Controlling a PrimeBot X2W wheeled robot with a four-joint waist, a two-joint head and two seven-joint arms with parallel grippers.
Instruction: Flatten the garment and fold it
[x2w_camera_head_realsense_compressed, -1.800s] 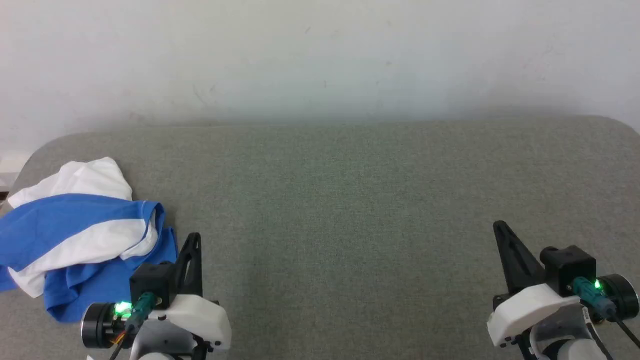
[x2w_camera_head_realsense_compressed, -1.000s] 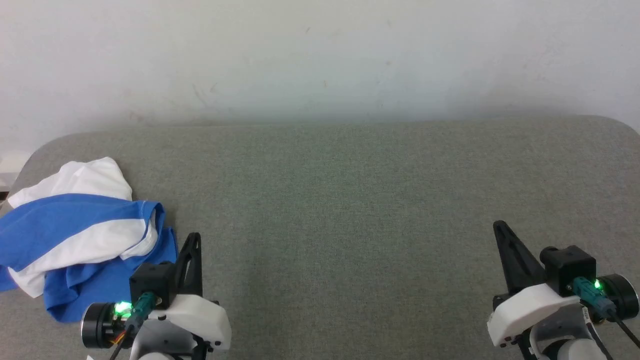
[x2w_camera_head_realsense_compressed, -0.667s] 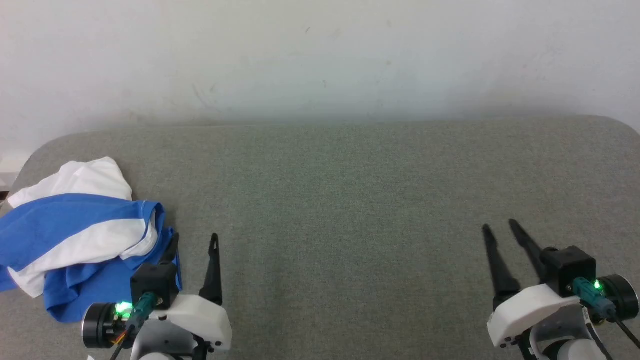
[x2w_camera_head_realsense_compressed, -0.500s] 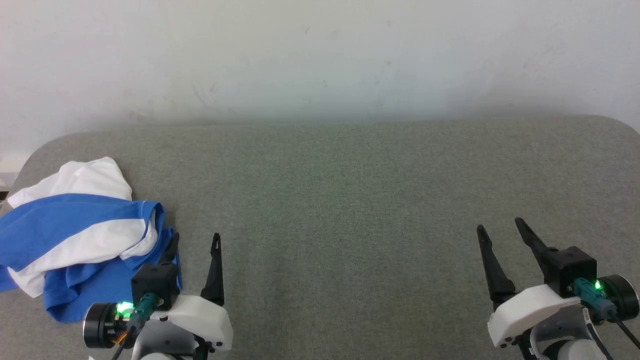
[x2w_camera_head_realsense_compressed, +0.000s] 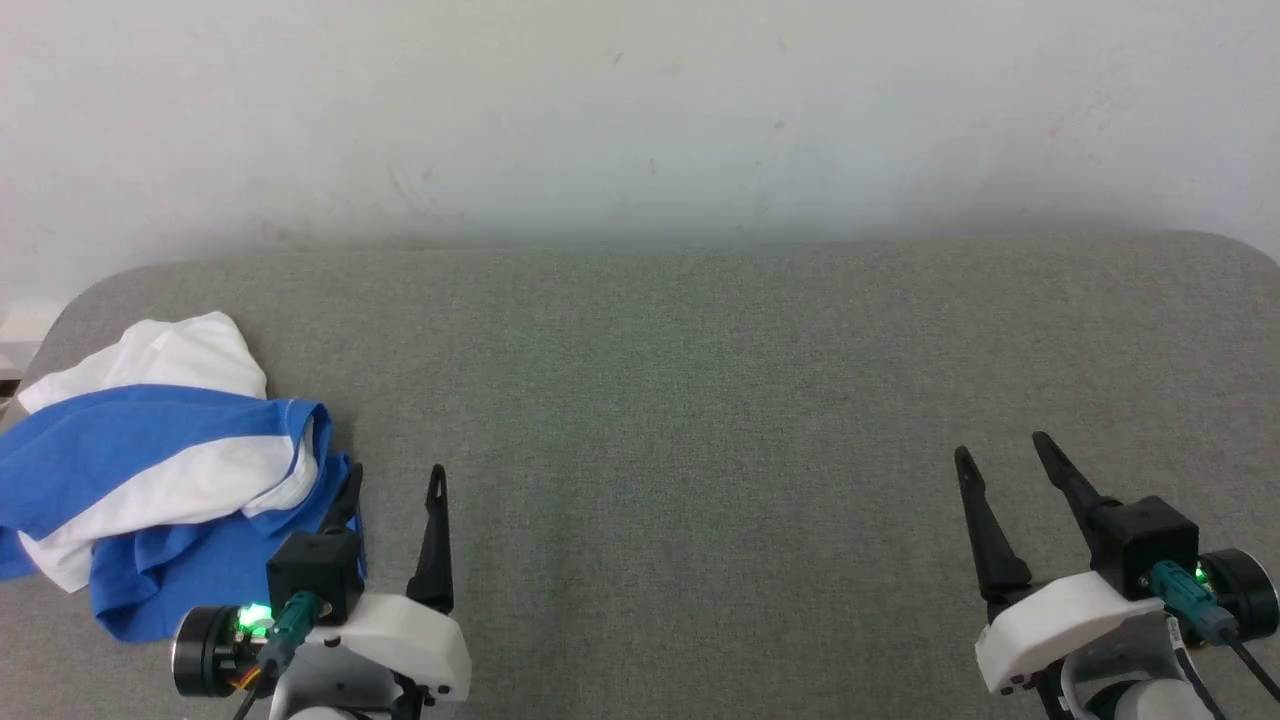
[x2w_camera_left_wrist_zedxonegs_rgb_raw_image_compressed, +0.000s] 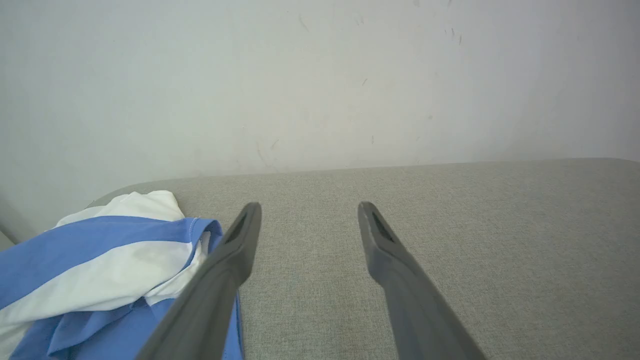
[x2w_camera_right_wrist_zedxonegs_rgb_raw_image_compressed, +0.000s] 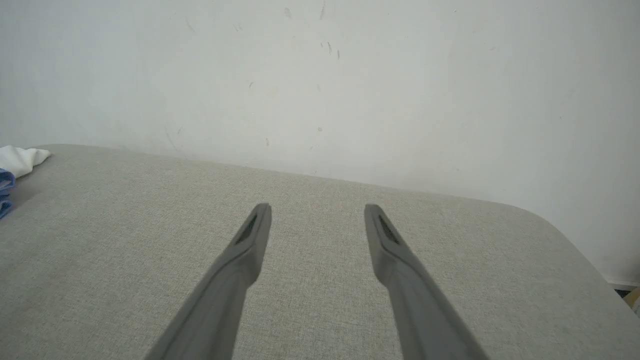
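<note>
Crumpled garment on a grey padded table.
Left gripper, spread and empty, sits just beside it; right gripper, also spread and empty, well apart.

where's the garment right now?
In the head view the garment lies crumpled at the left end of the grey surface, near its rounded corner, just left of the open left pincer.
</note>
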